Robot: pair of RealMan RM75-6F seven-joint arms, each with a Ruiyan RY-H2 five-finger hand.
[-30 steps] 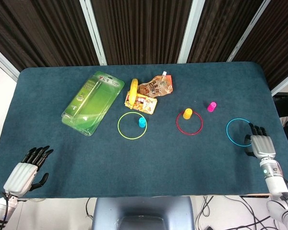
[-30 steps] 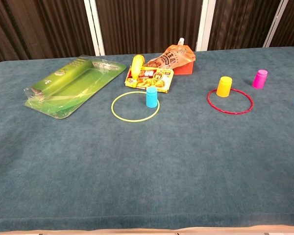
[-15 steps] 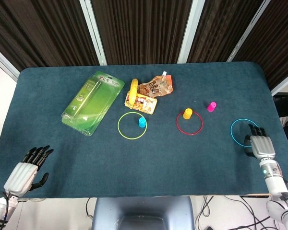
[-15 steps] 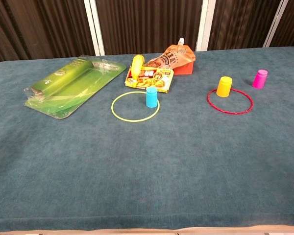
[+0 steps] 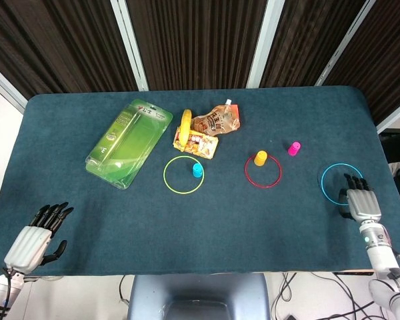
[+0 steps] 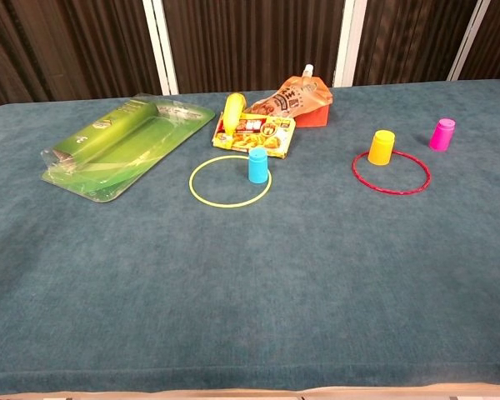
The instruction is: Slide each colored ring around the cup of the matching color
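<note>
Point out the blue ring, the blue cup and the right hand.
blue ring (image 5: 325, 175), head view, on its left arc.
blue cup (image 6: 257, 165), chest view, on its side wall.
right hand (image 5: 362, 203), head view, on its back.

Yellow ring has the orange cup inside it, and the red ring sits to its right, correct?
Not quite. In the head view the yellow ring surrounds the blue cup, not the orange one. The orange cup stands at the red ring, which does sit to the right.

1. Three cups: blue (image 5: 197, 171), orange (image 5: 260, 157), pink (image 5: 294, 148).
2. Three rings: yellow (image 5: 168, 183), red (image 5: 275, 181), blue (image 5: 327, 174).
3. One green pack (image 5: 127, 143).
4. Two snack bags (image 5: 217, 121) (image 5: 196, 141).
5. One banana (image 5: 186, 121).
6. Two hands (image 5: 35, 239) (image 5: 361, 203).
</note>
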